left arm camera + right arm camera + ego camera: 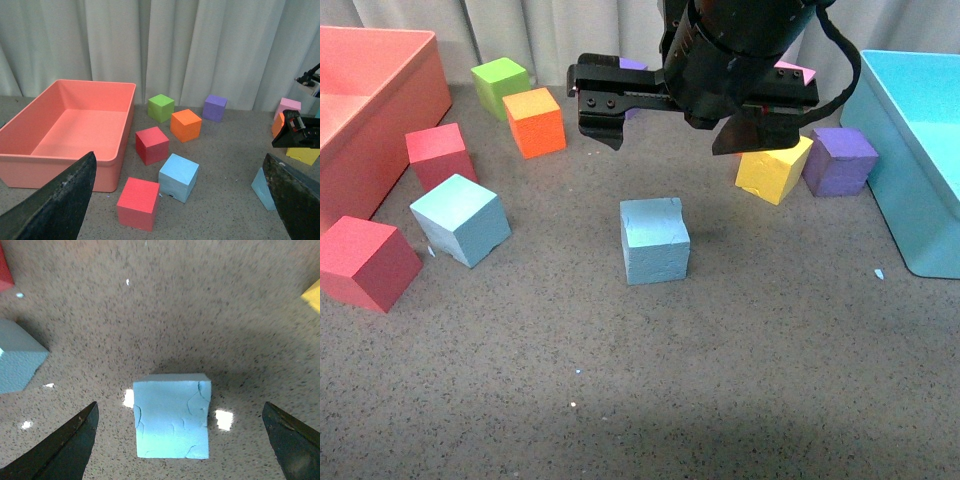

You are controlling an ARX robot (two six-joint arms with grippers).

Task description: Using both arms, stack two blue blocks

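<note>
Right gripper point(670, 138) is spread wide and empty, hanging above the centre blue block point(654, 241). In its wrist view that block sits on the table between the two fingers point(62, 450), roughly centred, side faces about square to the jaws, no contact.

Left gripper point(175, 202) is also wide and empty. You won't find it in the front view. Its wrist camera looks across the table from beside the salmon bin point(70, 125).

The second blue block point(461, 219) lies well left of the first and is turned at an angle. The near red cube point(365, 262) and the far red cube point(440, 155) are both close to it.

My read: you're at pre-grasp on the first block. Neither block is lifted, so the stack hasn't started.

What the next move calls for:
- Drop straight down until the fingers straddle the block at about mid-height, then close.
- Go light on the squeeze. The foam faces look cracked and will likely give.
- The yellow cube point(773, 168) and purple cube point(840, 160) sit behind and to the right of the block, clear of it. I don't expect them to get in the way.

The harder pick looks like the left block. The red cubes leave little finger room, so line the left jaws up with its free faces before you commit. Once one block is carried over the other, match yaw before release, because the chipped edges won't forgive an offset.
</note>
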